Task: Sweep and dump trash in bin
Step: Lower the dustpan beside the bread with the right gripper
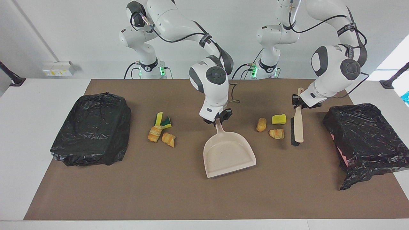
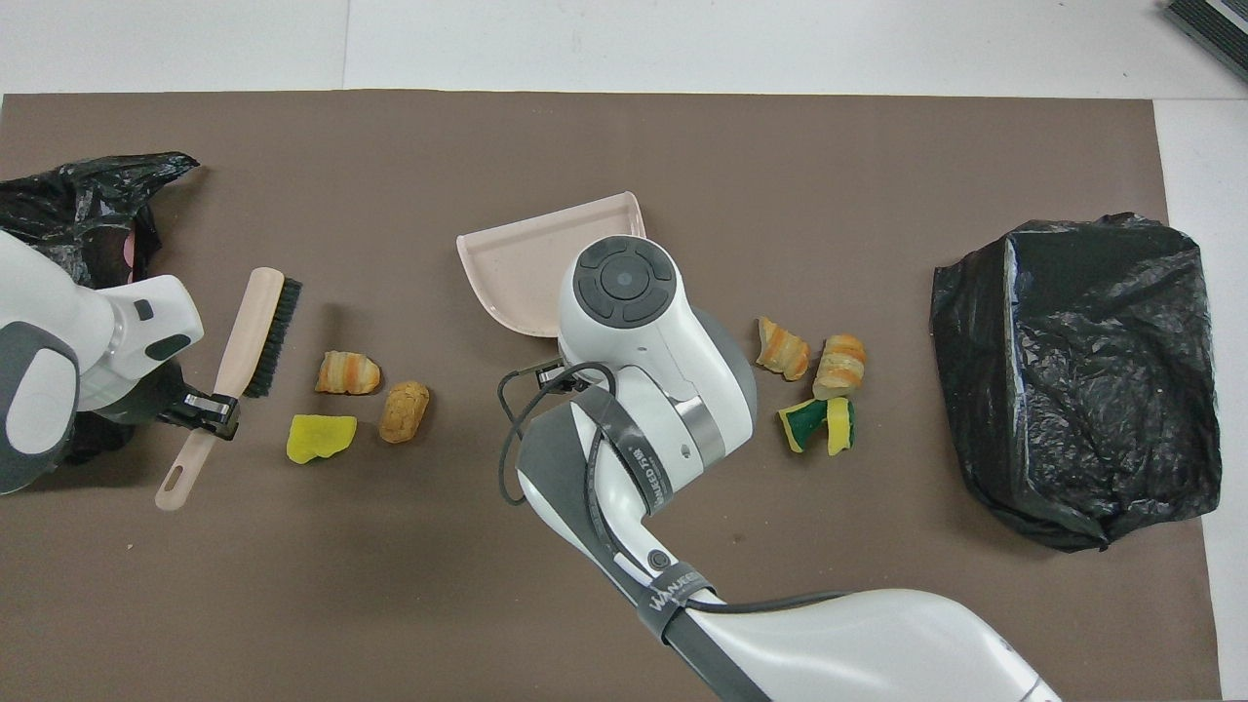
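Two tools in hand: sweeping step under way.
Left gripper (image 1: 298, 103): clamped on the handle of the beige black-bristled brush (image 1: 298, 126), bristles beside the trash.
Right gripper (image 1: 218, 119): closed on the handle of the beige plastic dustpan (image 1: 228, 154), mouth turned mostly away from the arms.
Trash, left arm's end: golden-brown bread piece (image 1: 277, 133), brown roll (image 1: 261, 124) and yellow sponge bit (image 1: 279, 119), between brush and dustpan.
Trash, right arm's end: two bread pieces (image 1: 161, 135) and yellow-green sponge bits (image 1: 163, 120), untouched, near the black-bagged bin (image 1: 92, 127).
Second bagged bin (image 1: 364, 140): at the left arm's end.
Next: probably push the three pieces into the pan; pan lip must sit flat.
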Available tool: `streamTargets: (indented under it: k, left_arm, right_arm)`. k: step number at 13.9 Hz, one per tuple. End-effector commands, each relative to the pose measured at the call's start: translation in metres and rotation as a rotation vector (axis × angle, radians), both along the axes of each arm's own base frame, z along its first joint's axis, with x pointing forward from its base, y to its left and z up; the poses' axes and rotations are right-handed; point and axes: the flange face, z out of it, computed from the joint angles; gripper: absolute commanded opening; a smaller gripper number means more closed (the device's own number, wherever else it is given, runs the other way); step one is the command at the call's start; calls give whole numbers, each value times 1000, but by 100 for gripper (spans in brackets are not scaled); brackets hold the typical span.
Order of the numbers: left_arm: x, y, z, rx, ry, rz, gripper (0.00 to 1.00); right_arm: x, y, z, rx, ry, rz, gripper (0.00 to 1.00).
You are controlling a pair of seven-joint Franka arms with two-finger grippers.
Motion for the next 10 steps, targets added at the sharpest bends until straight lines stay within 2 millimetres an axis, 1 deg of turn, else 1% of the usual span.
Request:
streamTargets:
  k: [1, 2, 4, 5, 6, 7, 8, 9, 10]
  left_arm:
    - [-27, 6, -15, 19, -14, 165, 0]
    - [-36, 3, -21, 31, -13, 213, 0]
    - [-67, -6, -38, 49, -36, 274, 0]
    - [-76, -17, -49, 56, -39, 281, 0]
    - [-79, -35, -53, 61, -38, 269, 0]
    - [-80, -44, -54, 67, -36, 276, 0]
    - [-80, -57, -55, 66, -38, 246, 0]
    - [-80, -62, -58, 66, -33, 229, 0]
    - [-81, -70, -64, 68, -23, 208, 0]
  right_arm:
    - [-32, -40, 24, 3, -7, 238, 0]
    - [-41, -42, 21, 5, -1, 340, 0]
    - [-49, -48, 14, 19, 4, 592, 0]
    - [-50, -51, 11, 24, 7, 658, 0]
    - [-53, -51, 10, 25, 23, 711, 0]
    - [-59, -46, 6, 18, 49, 733, 0]
    - [-69, -35, 3, -16, 50, 777, 0]
    - [-78, -23, 2, -60, 44, 813, 0]
    - [-82, -21, 0, -83, 47, 802, 0]
